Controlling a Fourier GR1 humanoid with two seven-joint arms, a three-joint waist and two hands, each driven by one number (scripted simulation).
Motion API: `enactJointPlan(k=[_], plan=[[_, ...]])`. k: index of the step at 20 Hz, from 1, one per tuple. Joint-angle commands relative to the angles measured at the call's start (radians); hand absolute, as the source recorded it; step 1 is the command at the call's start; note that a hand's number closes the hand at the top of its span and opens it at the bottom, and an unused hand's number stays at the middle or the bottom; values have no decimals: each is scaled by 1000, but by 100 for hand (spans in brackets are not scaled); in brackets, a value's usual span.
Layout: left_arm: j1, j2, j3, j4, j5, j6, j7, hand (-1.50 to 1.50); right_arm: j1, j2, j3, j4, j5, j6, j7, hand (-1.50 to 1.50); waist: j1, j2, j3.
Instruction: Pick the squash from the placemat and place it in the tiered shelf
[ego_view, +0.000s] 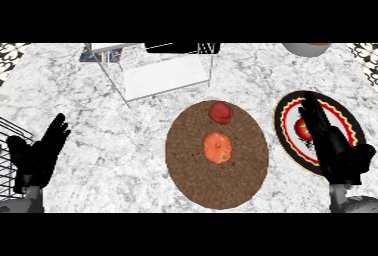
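Straight, slightly spread fingers (57, 126) on the black left hand (37, 155), holding nothing, fingertips up, near the left edge of the white marbled desk (96, 150); beside it, at the very left edge, a thin dark wire rack (11, 132). Straight fingers (311, 112) pressed close together on the black right hand (339, 152) too, holding nothing, stretched over a round plate with a black rim and red and yellow bands (284, 125) near the desk's right edge, partly hiding a small red item (302, 128) on that plate. Between the two hands, in the middle of the desk, a brown oval woven placemat (216, 185); on its centre the orange rounded squash (217, 148), well apart from both hands and untouched. Just behind the squash, at the placemat's far edge, a red rounded vegetable (221, 112). Further back, toward the desk's far edge, the white tiered shelf with thin metal legs (162, 75), its lower tier bare and white, a dark panel at its top right. At the far left corner of the shelf, a small blue patterned object (98, 54), too small to identify. At the far right edge, part of a grey round bowl (306, 48).
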Motion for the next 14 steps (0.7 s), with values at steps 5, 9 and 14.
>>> enactJointPlan(k=[5,9,14], plan=[[-4,-26,-138,-64,-120,-51,-47,0,-165,-164,-51,51,159,22,143,-150,-1,8,5],[-17,-54,-174,-14,-117,-107,-68,0,-180,-144,-26,212,299,-67,256,150,0,12,6],[4,-68,-193,-72,-129,-95,-30,0,-210,3,-59,318,54,120,-61,-150,13,13,9]])
